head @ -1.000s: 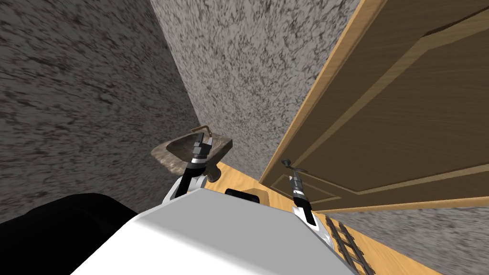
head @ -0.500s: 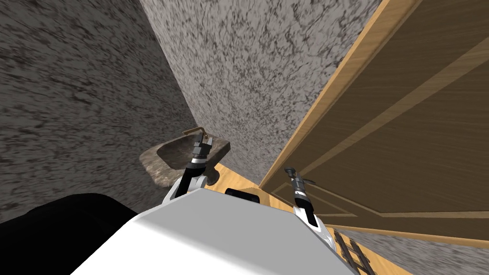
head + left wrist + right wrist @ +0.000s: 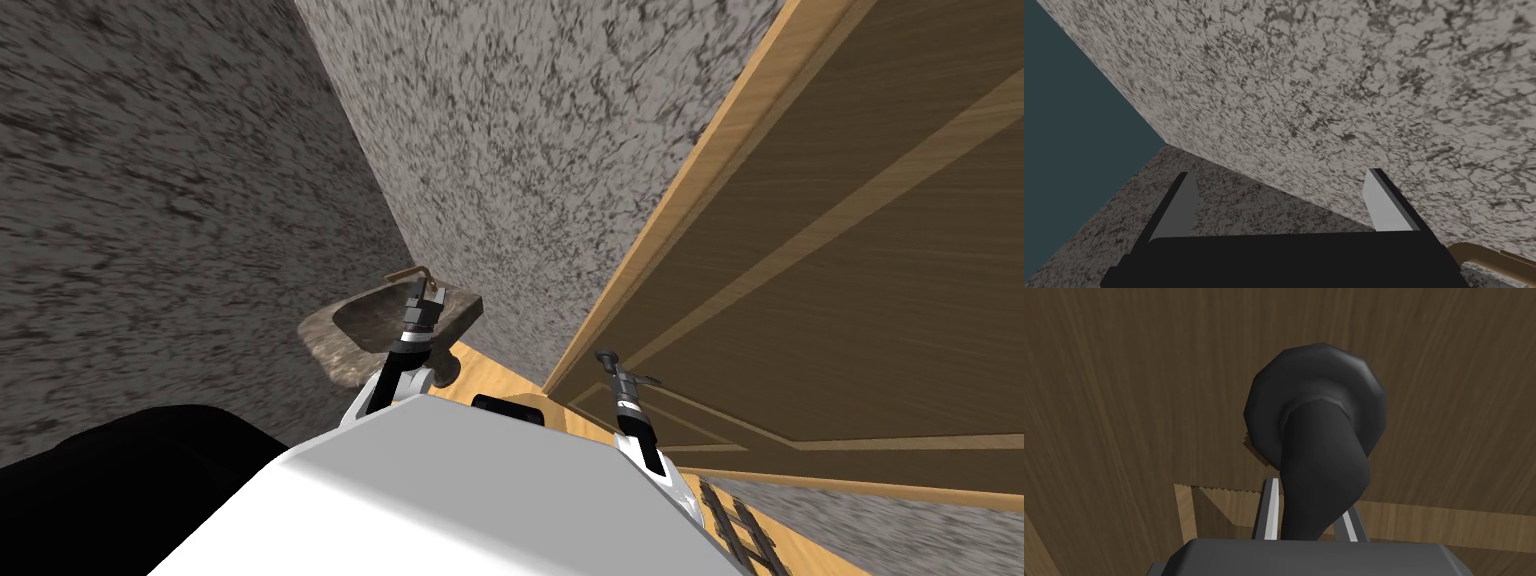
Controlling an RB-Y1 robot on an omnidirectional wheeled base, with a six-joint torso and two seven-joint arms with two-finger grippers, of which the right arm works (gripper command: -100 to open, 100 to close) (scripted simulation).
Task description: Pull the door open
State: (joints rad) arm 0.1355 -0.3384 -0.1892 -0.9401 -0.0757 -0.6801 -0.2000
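A brown wooden panelled door (image 3: 850,250) fills the right side in the head view, in a lighter wooden frame. Its dark lever handle (image 3: 1319,438) stands out from a round rose on the door face. My right gripper (image 3: 1309,498) is shut on the door handle, one thin finger pressed against each side of the lever near the rose. From the head, the same gripper (image 3: 607,360) reaches the door handle by its rose. My left gripper (image 3: 424,291) hangs open over the sink, its fingers (image 3: 1183,200) wide apart and holding nothing.
A dark stone sink (image 3: 345,335) with a brass tap (image 3: 415,272) juts from the speckled grey wall corner on my left. A dark ladder-like rack (image 3: 738,525) lies on the wooden floor (image 3: 500,385) at the lower right. A black area (image 3: 120,480) sits at the lower left.
My right gripper's fingers have closed in on the door handle. My head view has shifted and rolled a little, so the door looks steeper. The left arm has kept its pose.
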